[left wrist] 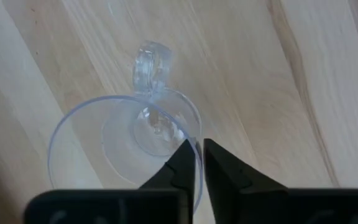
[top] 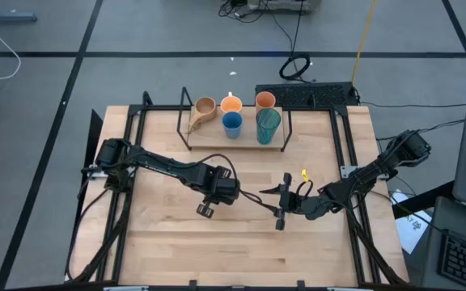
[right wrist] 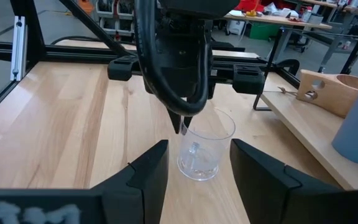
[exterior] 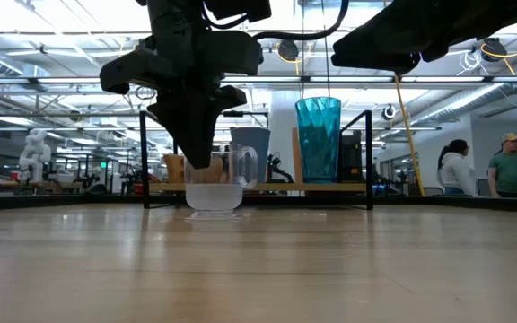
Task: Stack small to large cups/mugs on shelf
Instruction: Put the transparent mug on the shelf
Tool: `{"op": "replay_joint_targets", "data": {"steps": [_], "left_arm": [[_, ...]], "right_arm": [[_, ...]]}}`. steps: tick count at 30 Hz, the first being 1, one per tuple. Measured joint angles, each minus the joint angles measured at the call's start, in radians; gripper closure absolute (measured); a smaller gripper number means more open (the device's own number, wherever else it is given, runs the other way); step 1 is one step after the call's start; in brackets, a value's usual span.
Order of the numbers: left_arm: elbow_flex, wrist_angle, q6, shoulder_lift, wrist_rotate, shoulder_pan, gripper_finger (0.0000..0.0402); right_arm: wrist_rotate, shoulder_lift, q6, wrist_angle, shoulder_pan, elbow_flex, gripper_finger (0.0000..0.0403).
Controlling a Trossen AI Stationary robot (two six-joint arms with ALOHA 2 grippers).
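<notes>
A tiny clear handled cup (exterior: pixel 214 187) stands on its base on the tabletop, in front of the shelf; it also shows in the left wrist view (left wrist: pixel 126 146) and the right wrist view (right wrist: pixel 204 152). My left gripper (exterior: pixel 201 157) points down over it and is shut on its rim. My right gripper (top: pixel 280 202) is open and empty, to the cup's right and facing it without touching. On the shelf (top: pixel 217 139) stand a tan mug (top: pixel 205 109), two orange cups (top: pixel 231 103) (top: pixel 265 100), a blue cup (top: pixel 232 123) and a teal tumbler (top: pixel 268 125). My left gripper pinches the clear cup's rim (left wrist: pixel 196 144) with one finger inside the cup and one outside, at a spot to one side of the handle (left wrist: pixel 151 62). The fingers (right wrist: pixel 183 124) come from above, pointing down. The cup stands upright with its base on the table.
The shelf's black rod legs (exterior: pixel 369 161) stand behind the cup. Black frame rails (top: pixel 136 121) run along the table's left and right sides. Bare wood lies toward the near edge (top: pixel 233 259). People stand in the room beyond the table (exterior: pixel 510 166).
</notes>
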Motion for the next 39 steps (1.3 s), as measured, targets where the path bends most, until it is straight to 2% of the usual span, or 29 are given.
{"op": "replay_joint_targets", "data": {"steps": [5, 21, 39], "left_arm": [[0.000, 0.000, 0.000, 0.000, 0.005, -0.001, 0.0396], [0.003, -0.027, -0.008, -0.026, 0.016, -0.001, 0.0397], [0.159, -0.221, -0.016, -0.140, 0.021, 0.004, 0.0396]], "right_arm": [[0.000, 0.000, 0.000, 0.000, 0.000, 0.000, 0.0238], [0.000, 0.000, 0.000, 0.000, 0.000, 0.000, 0.0238], [0.000, 0.000, 0.000, 0.000, 0.000, 0.001, 0.0238]]}}
